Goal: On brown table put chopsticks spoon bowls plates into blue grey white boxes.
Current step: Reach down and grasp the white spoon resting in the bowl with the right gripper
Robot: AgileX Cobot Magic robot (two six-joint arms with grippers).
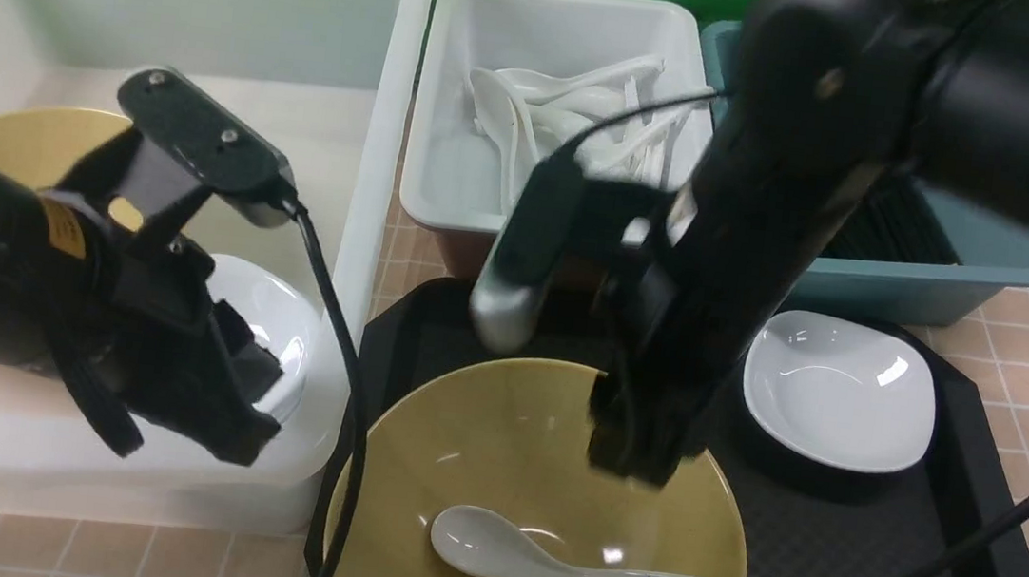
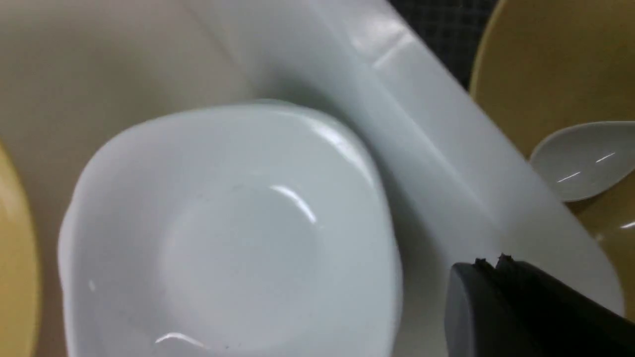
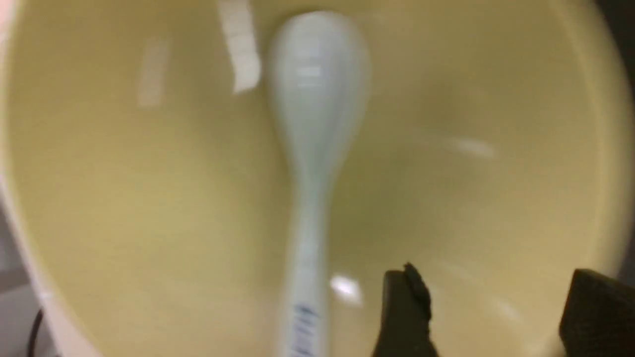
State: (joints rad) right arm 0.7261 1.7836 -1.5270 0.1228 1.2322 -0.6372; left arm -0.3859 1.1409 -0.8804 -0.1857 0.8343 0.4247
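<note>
Below the right jaws, parted wide seemingly to take it, a white spoon (image 1: 561,571) lies in the yellow bowl (image 1: 481,428); beyond them waits the grey box (image 1: 448,195) of spoons. Left jaws, shut and empty, hang by a white dish (image 1: 281,321) in the white box (image 1: 379,121).

Large box (image 1: 383,170): left of the tray (image 1: 831,551); inside it, boxed bowl (image 1: 23,141) at the left rear and boxed dish (image 1: 281,321) to its right.
Middle box (image 1: 426,126): behind the tray, holding piled spoons (image 1: 571,113).
Right box (image 1: 955,278): right of the middle box, holding chopsticks (image 1: 903,229).
Tray: tray bowl (image 1: 480,438) front left, tray dish (image 1: 834,389) right rear.
Single spoon (image 1: 543,564): inside the tray bowl.
</note>
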